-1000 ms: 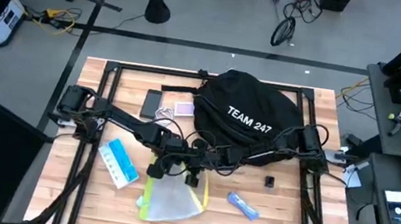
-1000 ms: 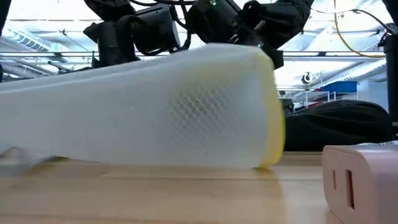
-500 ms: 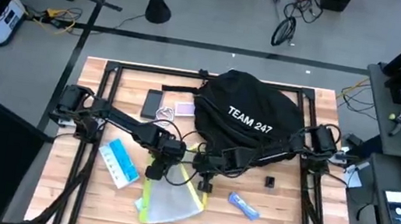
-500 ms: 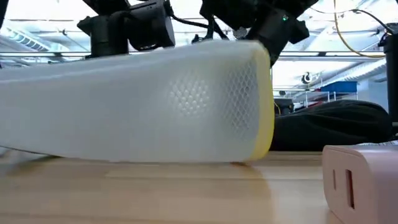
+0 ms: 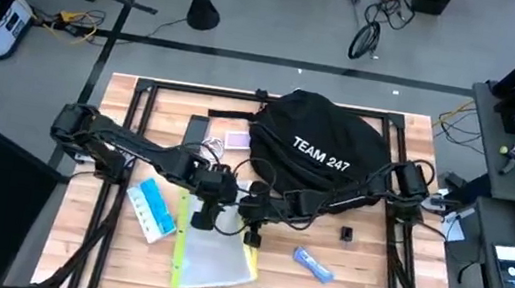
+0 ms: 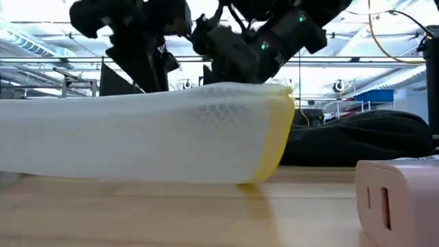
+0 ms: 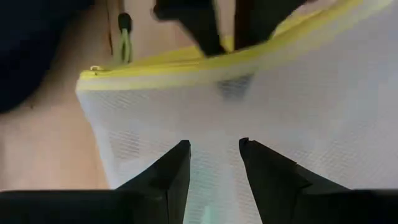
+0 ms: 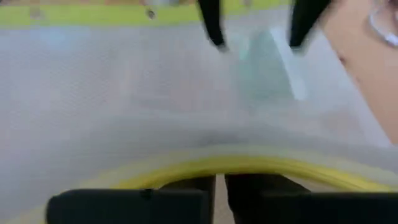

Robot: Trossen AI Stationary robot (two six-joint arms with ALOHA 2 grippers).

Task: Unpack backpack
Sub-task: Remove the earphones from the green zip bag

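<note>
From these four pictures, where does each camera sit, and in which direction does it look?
High view: above, looking straight down on backpack, mesh pouch, both arms.
Low view: at tabletop height, level across the pouch; arms overhead.
Left wrist view: past the left gripper, open over the mesh.
Right wrist view: past the right gripper, shut on the pouch's yellow edge.
All four share the pouch.
</note>
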